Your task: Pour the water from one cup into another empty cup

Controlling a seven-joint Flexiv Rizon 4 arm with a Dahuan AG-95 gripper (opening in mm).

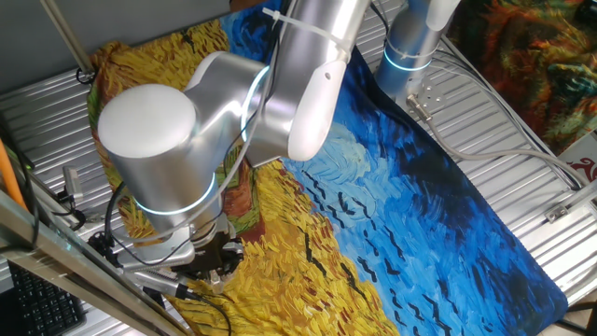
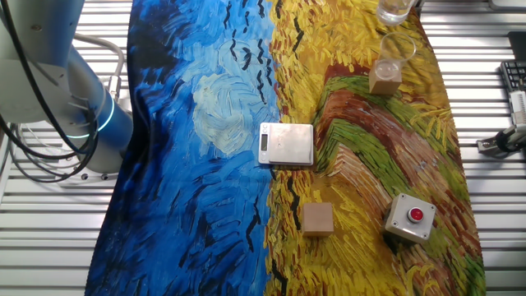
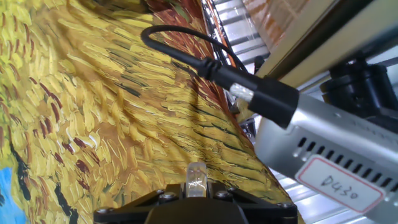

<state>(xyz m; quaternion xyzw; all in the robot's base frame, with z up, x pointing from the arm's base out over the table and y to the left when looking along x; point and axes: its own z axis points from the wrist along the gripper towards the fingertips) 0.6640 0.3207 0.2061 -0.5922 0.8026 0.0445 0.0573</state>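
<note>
In one fixed view I count one arm, mine, and it fills the left side. My gripper [image 1: 213, 263] hangs high over the yellow part of the painted cloth [image 1: 392, 215]. My own elbow blocks most of it, so I cannot tell whether my jaws are parted or closed. No cup shows here.

In the other fixed view I count two cups, both beyond the silver scale [image 2: 286, 144], toward the cloth's far end. The clear tumbler [image 2: 395, 10] stands farthest from the scale and the frame's top edge cuts it off. The other clear cup [image 2: 389, 64] stands nearer the scale, long axis upright and mouth up. Its lower part is hard to make out. I cannot see the water. One wooden block [image 2: 317, 219] and one red button box [image 2: 409, 217] lie on the scale's near side. My hand is out of frame.

In the hand view, only a pale fingertip [image 3: 196, 177] pokes out above my black body. One silver camera box [image 3: 323, 155] with its black cable [image 3: 186, 53] crowds the right.
</note>
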